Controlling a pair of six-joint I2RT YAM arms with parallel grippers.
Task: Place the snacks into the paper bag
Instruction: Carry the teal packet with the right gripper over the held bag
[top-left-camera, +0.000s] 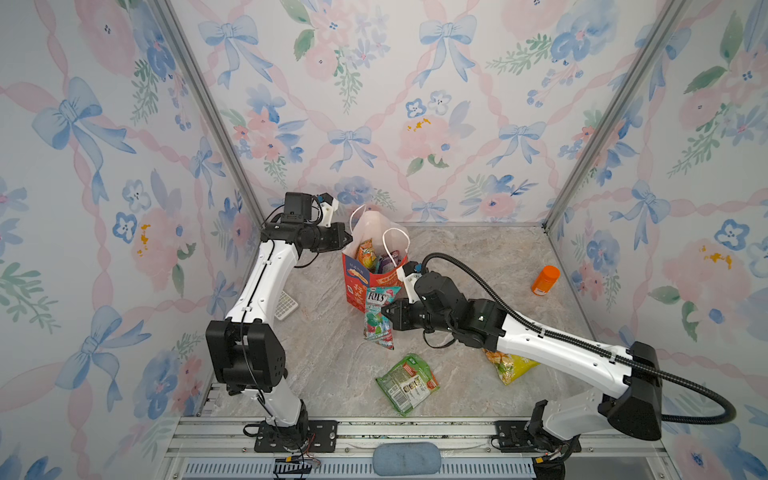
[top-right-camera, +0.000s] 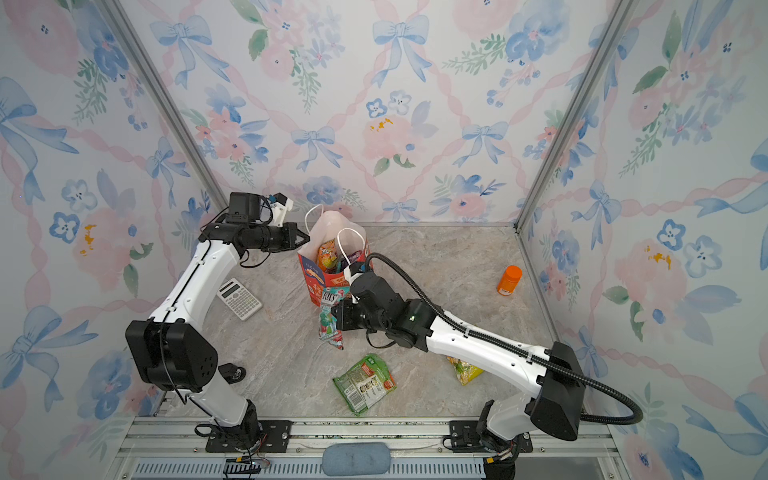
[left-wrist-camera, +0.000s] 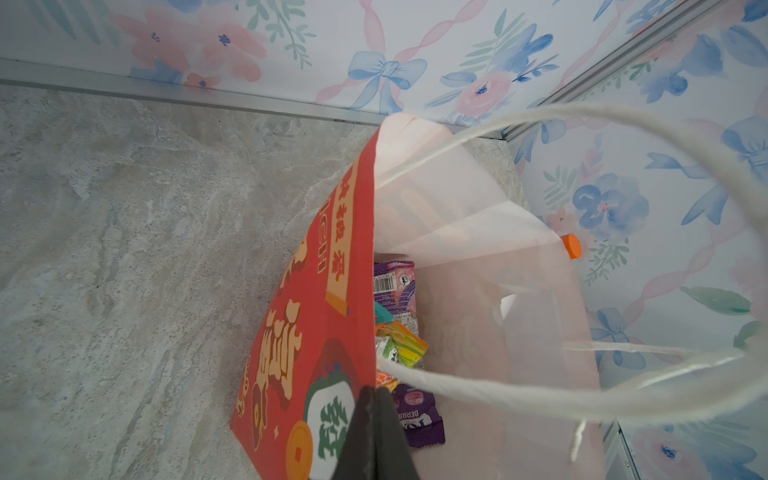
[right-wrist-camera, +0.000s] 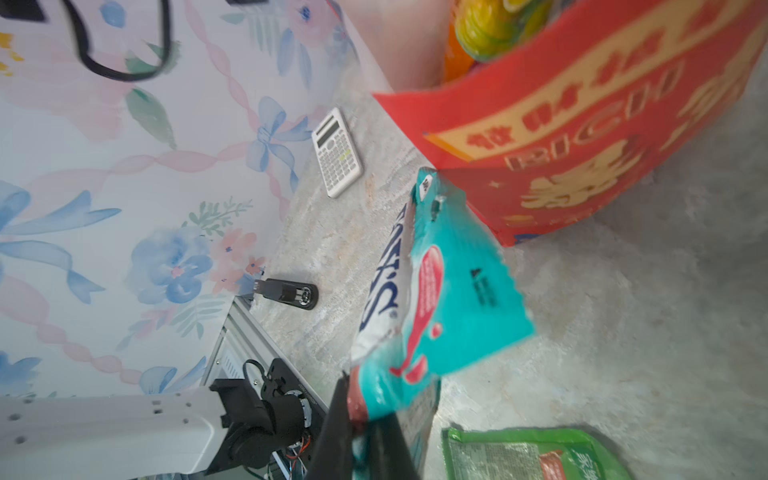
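The red paper bag (top-left-camera: 356, 286) (top-right-camera: 316, 276) stands upright at mid-table, its mouth open. My left gripper (top-left-camera: 348, 241) (left-wrist-camera: 376, 392) is shut, with the bag's rim (left-wrist-camera: 375, 249) running straight in between its fingertips. Inside the bag lie purple (left-wrist-camera: 417, 415), orange and yellow snacks (top-left-camera: 365, 253). My right gripper (top-left-camera: 385, 311) (right-wrist-camera: 361, 432) is shut on a teal FOX'S packet (top-left-camera: 377, 318) (right-wrist-camera: 453, 299), which hangs in front of the bag's near face (right-wrist-camera: 582, 137). A green packet (top-left-camera: 409, 382) (right-wrist-camera: 532, 457) lies flat on the table. A yellow packet (top-left-camera: 511, 365) is partly hidden under my right arm.
An orange bottle (top-left-camera: 545, 280) stands by the right wall. A white calculator (top-right-camera: 239, 298) (right-wrist-camera: 337, 153) lies left of the bag, under my left arm. A small black object (top-right-camera: 230, 372) sits near the left arm's base. Walls close in three sides.
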